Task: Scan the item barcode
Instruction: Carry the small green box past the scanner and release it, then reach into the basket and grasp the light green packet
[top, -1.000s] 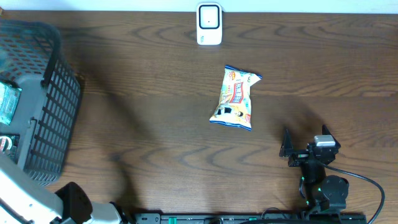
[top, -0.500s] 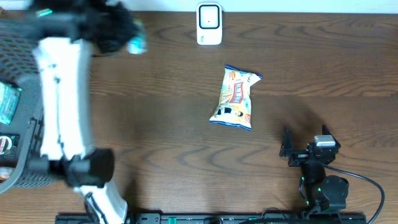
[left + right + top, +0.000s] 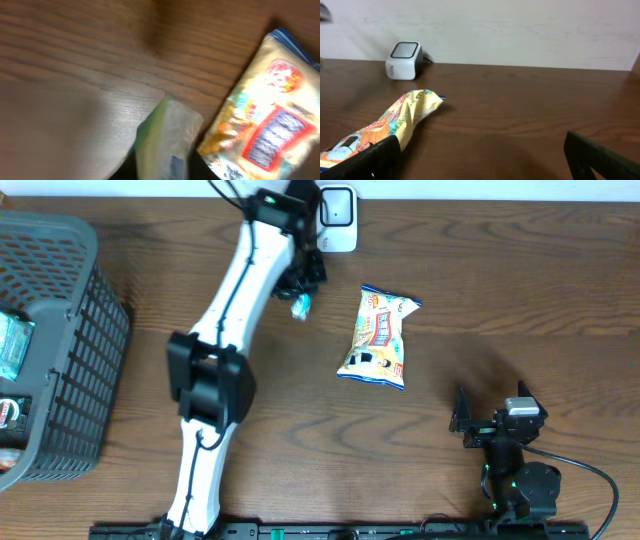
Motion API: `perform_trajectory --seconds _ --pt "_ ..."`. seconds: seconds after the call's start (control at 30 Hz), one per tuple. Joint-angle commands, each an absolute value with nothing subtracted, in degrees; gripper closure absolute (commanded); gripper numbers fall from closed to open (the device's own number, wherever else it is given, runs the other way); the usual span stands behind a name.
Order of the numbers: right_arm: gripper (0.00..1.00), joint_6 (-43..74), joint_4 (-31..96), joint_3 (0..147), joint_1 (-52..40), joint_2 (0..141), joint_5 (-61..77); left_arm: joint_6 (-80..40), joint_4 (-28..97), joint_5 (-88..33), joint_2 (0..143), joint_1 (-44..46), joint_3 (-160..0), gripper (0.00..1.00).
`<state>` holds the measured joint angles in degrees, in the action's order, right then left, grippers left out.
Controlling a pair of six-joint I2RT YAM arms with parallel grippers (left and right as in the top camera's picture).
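Dark mesh walls form the basket [image 3: 100,350] at the far left of the wooden worktop [image 3: 520,290]; inside it lie a teal packet [image 3: 12,345] and, nearer the front, a red-and-white item [image 3: 8,412] cut off by the frame edge. The white left arm [image 3: 235,310] stretches up across the worktop, its left hand [image 3: 301,288] near the back. It seems clenched on a small green-and-white packet [image 3: 300,306], though the wrist view is blurred. The packet hangs just in front and left of the white scanner [image 3: 337,218] at the back edge. A yellow snack bag [image 3: 378,337] lies flat mid-worktop, right of the packet. The right hand [image 3: 462,415] hovers at the front right, jaws spread wide and grasping nothing.
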<state>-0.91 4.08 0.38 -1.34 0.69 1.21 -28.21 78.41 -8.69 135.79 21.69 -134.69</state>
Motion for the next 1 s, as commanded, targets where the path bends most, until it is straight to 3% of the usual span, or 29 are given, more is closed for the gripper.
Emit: perform_trajectory --seconds 0.0,0.03,0.17,0.47,0.63,0.83,0.97 --pt "0.01 -0.91 4.45 0.36 -1.17 0.38 0.80 -28.21 78.83 -6.17 137.49 23.18 -134.67 0.67" --pt "0.01 -0.91 4.45 0.36 -1.17 0.38 0.80 -28.21 78.85 -6.17 137.56 23.59 -134.67 0.59" --pt "0.01 -0.91 4.45 0.36 -1.17 0.38 0.80 -28.16 78.78 -6.59 136.99 24.62 -134.76 0.52" --pt "0.01 -0.91 4.45 0.36 -1.17 0.38 0.80 -21.43 80.82 -5.76 127.52 19.25 -137.62 0.51" --pt "0.01 -0.91 4.45 0.36 -1.17 0.38 0.80 -21.50 79.48 0.80 115.22 9.06 -137.62 0.50" --pt "0.01 -0.91 4.45 0.36 -1.17 0.38 0.80 -21.54 78.67 7.86 104.38 -9.26 -137.60 0.50" --pt "0.01 -0.91 4.45 0.36 -1.17 0.38 0.80 -21.47 81.36 8.47 103.72 -21.58 -137.08 0.41"
